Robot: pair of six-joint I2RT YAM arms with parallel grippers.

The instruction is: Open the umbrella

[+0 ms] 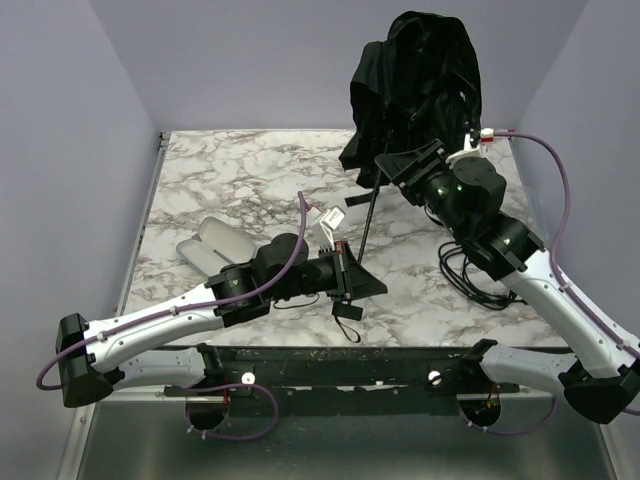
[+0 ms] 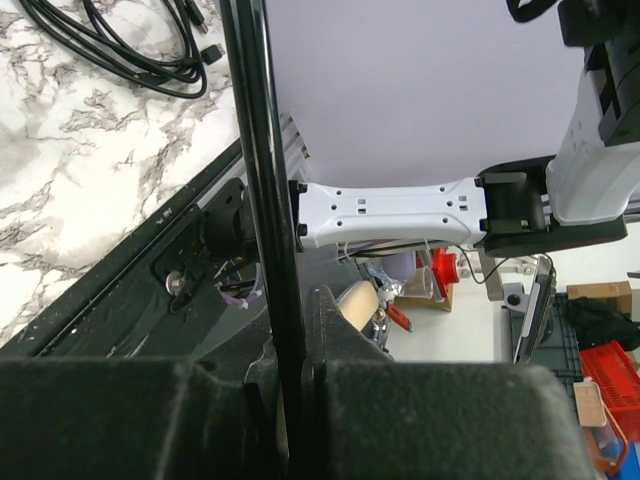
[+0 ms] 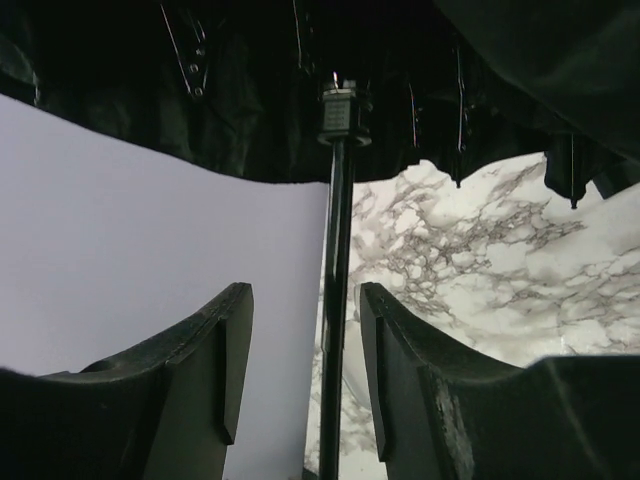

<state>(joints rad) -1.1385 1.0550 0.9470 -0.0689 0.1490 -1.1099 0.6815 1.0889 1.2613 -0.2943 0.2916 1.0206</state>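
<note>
Case [image 1: 213, 243], pale mint, lies left on marble table [image 1: 230, 170]. Centre-bottom, left gripper [image 1: 360, 272] is clamped on lower end of umbrella [image 1: 415, 90] shaft [image 1: 370, 220]; wrist cam shows shaft pinched btwn pads [image 2: 130, 420]. Shaft slants up-right to limp black canopy, upper right. Just under canopy, right gripper [image 1: 390, 170] straddles shaft w/ fingers spread, shaft in gap, nearer frame-right finger.

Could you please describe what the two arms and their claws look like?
Both arms have white shells on the long links and black joints: left arm, right arm. A purple cable loops along each. The left claw and right claw have broad matte black fingers. Small green lights show on the right wrist.
</note>
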